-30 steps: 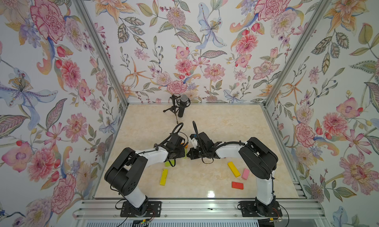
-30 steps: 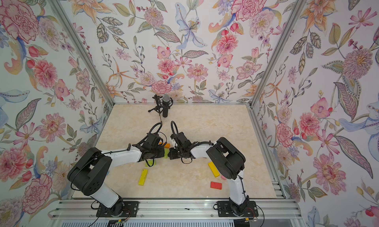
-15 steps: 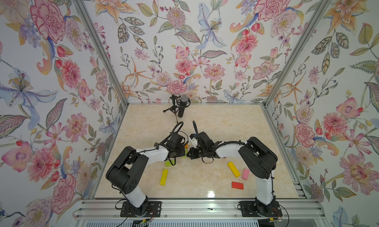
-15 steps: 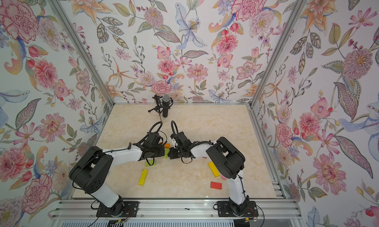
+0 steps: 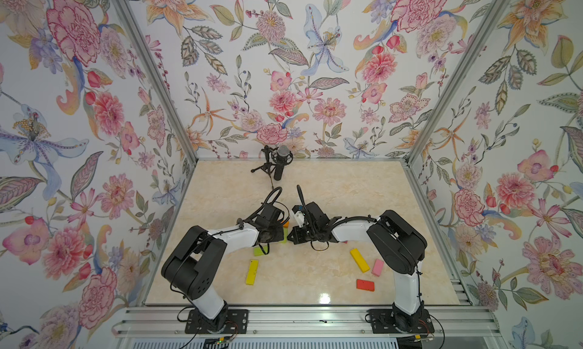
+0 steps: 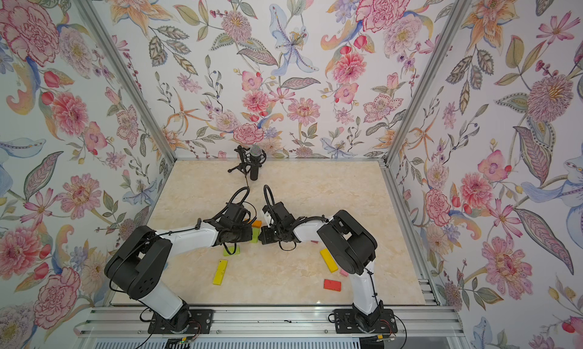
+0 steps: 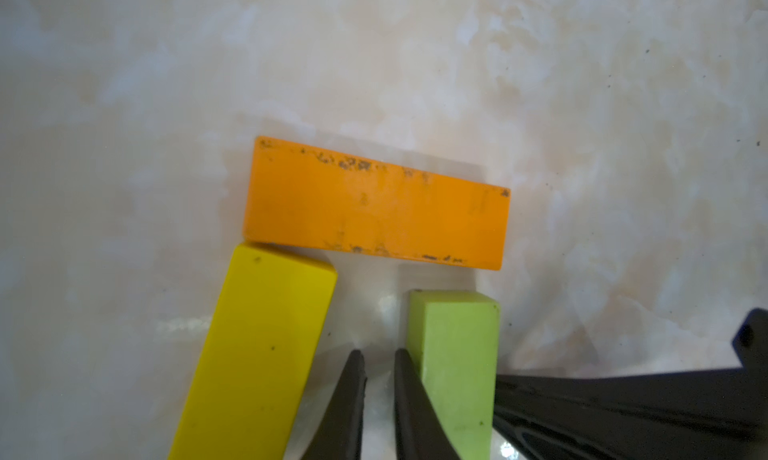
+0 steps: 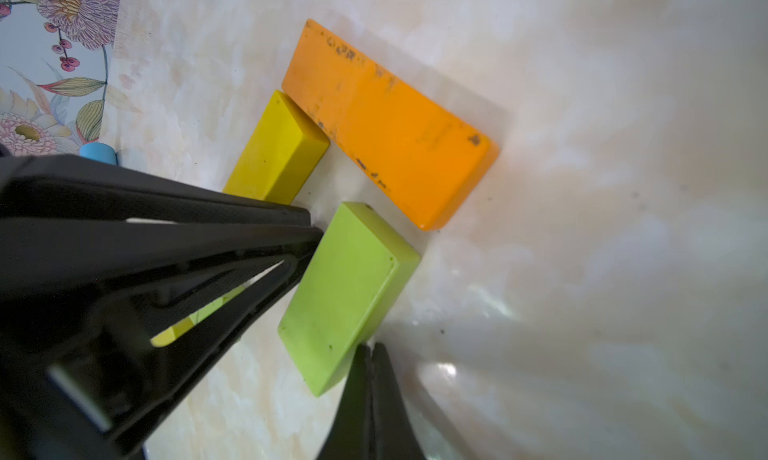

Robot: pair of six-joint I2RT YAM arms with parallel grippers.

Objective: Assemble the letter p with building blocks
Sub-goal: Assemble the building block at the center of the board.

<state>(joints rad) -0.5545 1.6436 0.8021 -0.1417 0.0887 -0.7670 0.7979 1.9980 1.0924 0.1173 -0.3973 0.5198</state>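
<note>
Shut right pincer (image 8: pixel 371 348) should nudge green block (image 8: pixel 349 287) flush against orange block (image 8: pixel 390 121); left pincer (image 7: pixel 378 356), narrowly parted and empty, guides alongside.

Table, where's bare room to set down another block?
Bare: the table back, from microphone to the right wall, and front centre between yellow bar and red block. Crowded: centre, where left gripper and right gripper meet by the orange block.

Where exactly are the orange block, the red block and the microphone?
orange block (image 7: pixel 374 206): left wrist view, middle of its top face.
red block (image 5: pixel 365 285): in a top view, centre of its top.
microphone (image 5: pixel 283 151): in a top view, its mesh head.
</note>
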